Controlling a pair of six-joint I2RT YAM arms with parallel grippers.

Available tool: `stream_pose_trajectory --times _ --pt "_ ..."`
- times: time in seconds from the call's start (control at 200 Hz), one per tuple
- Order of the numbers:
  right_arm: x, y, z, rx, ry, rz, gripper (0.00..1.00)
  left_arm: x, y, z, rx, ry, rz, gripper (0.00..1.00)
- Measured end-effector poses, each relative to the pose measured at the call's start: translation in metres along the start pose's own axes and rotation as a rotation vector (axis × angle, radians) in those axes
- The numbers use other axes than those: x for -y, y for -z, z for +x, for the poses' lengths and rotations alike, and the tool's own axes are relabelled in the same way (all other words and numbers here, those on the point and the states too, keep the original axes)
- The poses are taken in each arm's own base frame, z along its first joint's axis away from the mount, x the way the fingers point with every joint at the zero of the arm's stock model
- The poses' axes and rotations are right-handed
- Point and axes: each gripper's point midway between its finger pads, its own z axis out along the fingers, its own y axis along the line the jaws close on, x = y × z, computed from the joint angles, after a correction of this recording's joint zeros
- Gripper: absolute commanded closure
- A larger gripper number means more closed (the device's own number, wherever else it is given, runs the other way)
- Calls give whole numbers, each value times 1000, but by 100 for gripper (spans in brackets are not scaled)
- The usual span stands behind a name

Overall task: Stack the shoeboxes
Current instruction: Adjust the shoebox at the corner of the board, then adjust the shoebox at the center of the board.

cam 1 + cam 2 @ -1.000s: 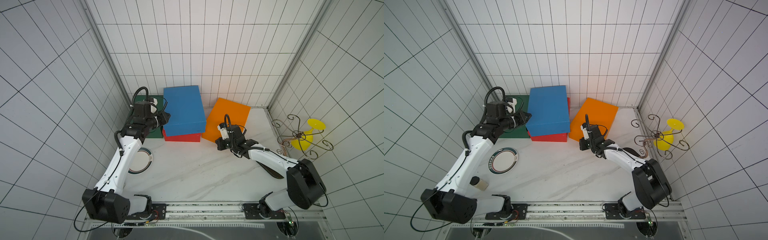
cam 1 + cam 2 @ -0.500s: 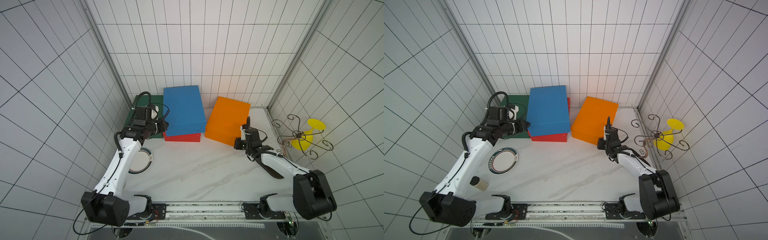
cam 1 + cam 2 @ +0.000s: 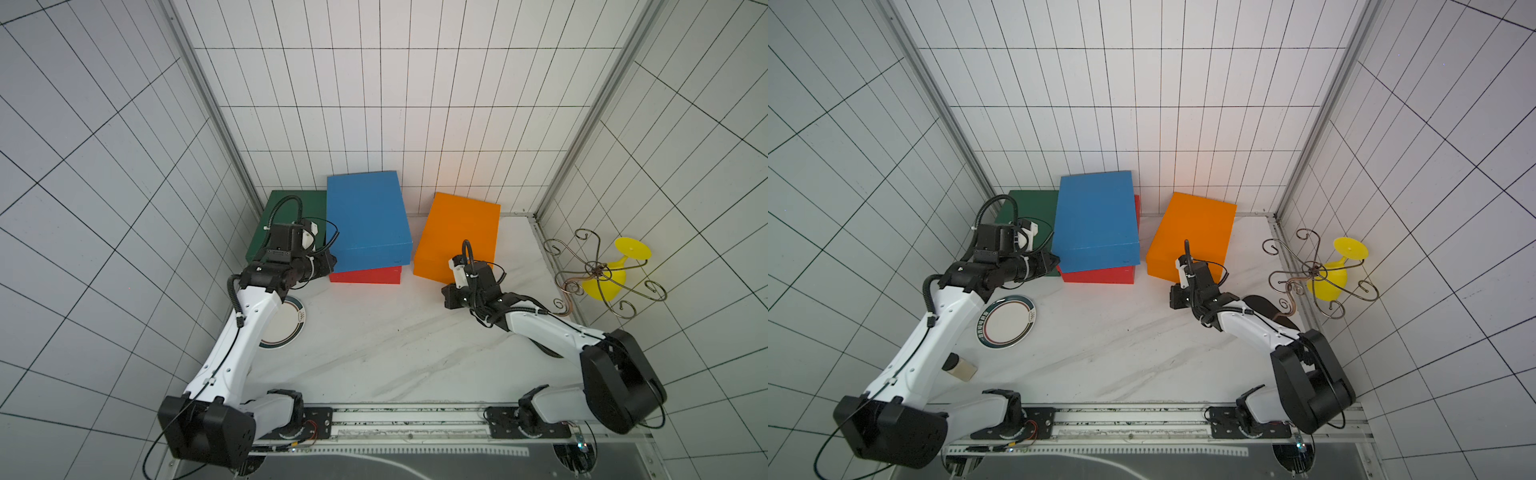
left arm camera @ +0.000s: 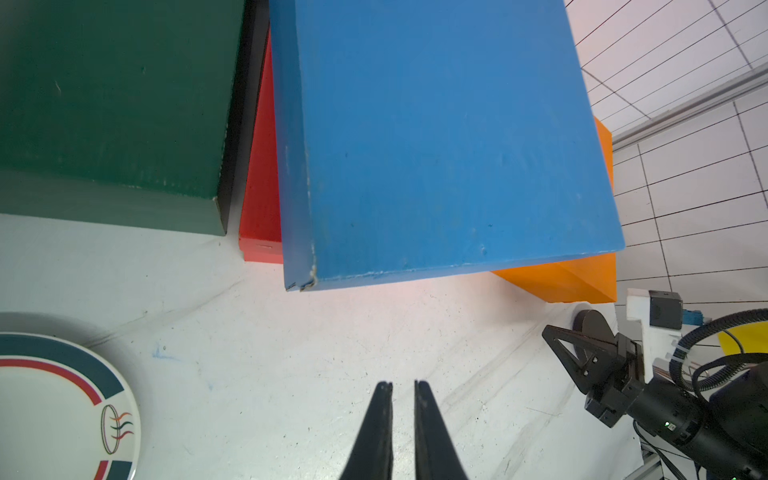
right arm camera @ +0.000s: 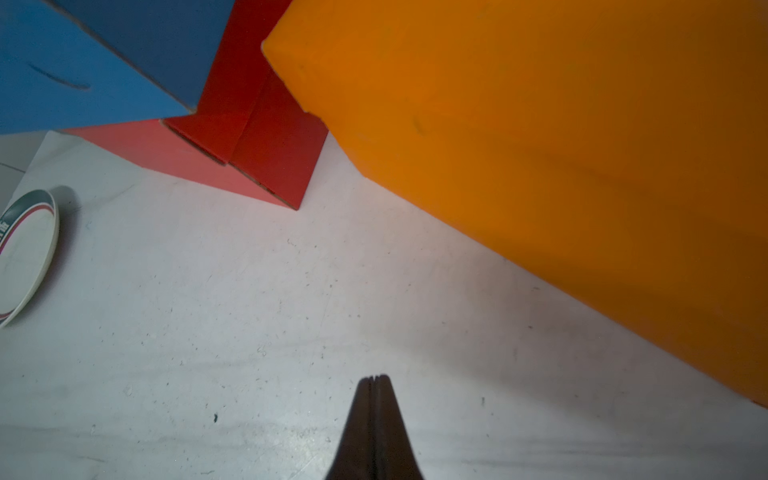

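- The blue box (image 3: 368,216) lies on the red box (image 3: 365,275) near the back wall. It sits slightly askew, so red shows along the front and as a strip down one long side in a top view (image 3: 1136,216).
- The green box (image 3: 286,216) stands on the table (image 3: 395,345) in the back left corner. It is just beside the red one, with a narrow dark gap between them in the left wrist view.
- The orange box (image 3: 457,232) rests on the table to the right of the stack. It stands apart from the stack and is turned at an angle to it.
- The left gripper (image 4: 402,388) is at the stack's front left corner, over bare table. Its jaws are only a thin slit apart, with nothing between them, and it is clear of the blue box.
- The right gripper (image 5: 375,379) is low over the table before the orange box's front edge. Its jaws are pressed together and empty, and the tips are short of the box.
- A plate (image 3: 1005,321) with a green and red rim lies on the table beside the left arm, in front of the green box.
- A small jar (image 3: 960,366) lies near the left arm's base, seen in a top view only.
- A wire stand (image 3: 598,274) and a yellow goblet (image 3: 615,270) sit off the table's right edge.
- A dark thing (image 3: 1262,307) lies partly under the right arm; I cannot tell what it is.
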Motion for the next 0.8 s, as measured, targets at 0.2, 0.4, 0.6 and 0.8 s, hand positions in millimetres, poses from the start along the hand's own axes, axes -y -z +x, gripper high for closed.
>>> stream_pose_trajectory --times 0.2,0.4,0.6,0.8 --pt "-16 -4 -47 71 1 -26 100 -9 -22 4 -38 23 -9 90" --pt "-44 0 -104 173 26 -81 100 -28 -48 4 -89 61 -47 92" --pt "-59 -13 -131 198 53 -107 100 -57 -55 -10 -74 146 -93 92" --pt "-70 -30 -135 175 65 -142 100 -66 -53 -28 -27 192 -93 92"
